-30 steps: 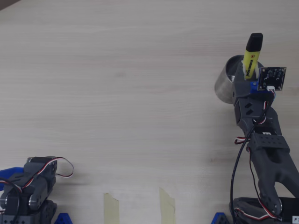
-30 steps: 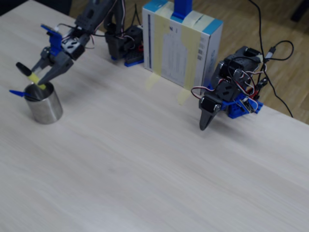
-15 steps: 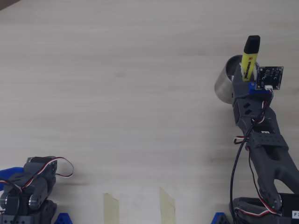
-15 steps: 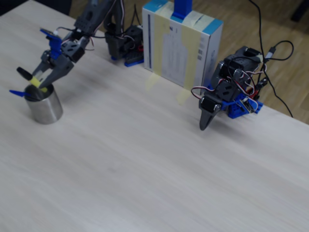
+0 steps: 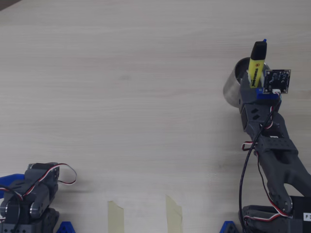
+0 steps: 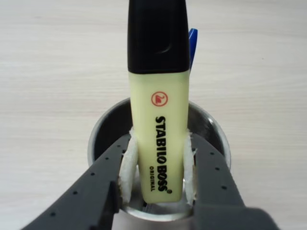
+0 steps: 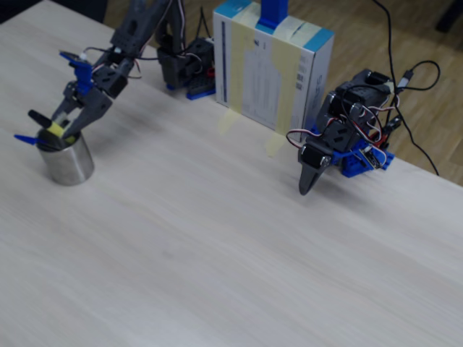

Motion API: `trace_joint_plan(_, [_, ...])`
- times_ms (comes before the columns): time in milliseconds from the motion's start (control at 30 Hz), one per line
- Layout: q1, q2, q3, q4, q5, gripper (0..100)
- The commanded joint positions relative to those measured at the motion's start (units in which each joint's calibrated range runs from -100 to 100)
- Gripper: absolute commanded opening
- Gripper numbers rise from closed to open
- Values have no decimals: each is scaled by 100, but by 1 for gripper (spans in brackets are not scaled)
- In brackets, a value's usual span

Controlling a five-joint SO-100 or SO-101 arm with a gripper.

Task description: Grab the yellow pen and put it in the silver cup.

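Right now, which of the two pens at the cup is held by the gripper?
The yellow pen, black-capped, is clamped between the gripper pads above the silver cup. The blue pen only peeks out behind it.

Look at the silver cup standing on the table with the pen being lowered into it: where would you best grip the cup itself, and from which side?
Grip the silver cup across its bare cylindrical wall, low down, coming in level from the open table side. The gripper and the yellow pen fill its mouth, so a rim pinch from above looks blocked. The wall is smooth and may slip; no handle shows here.
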Motion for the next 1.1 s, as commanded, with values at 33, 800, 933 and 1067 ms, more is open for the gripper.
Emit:
trace_joint_plan(33, [54, 68, -242, -88, 29, 7])
trace_joint_plan(800, [63, 193, -242, -62, -8, 7])
trace_joint_plan(933, [72, 193, -242, -62, -13, 7])
trace_joint_plan(1067, [72, 201, -242, -54, -23, 8])
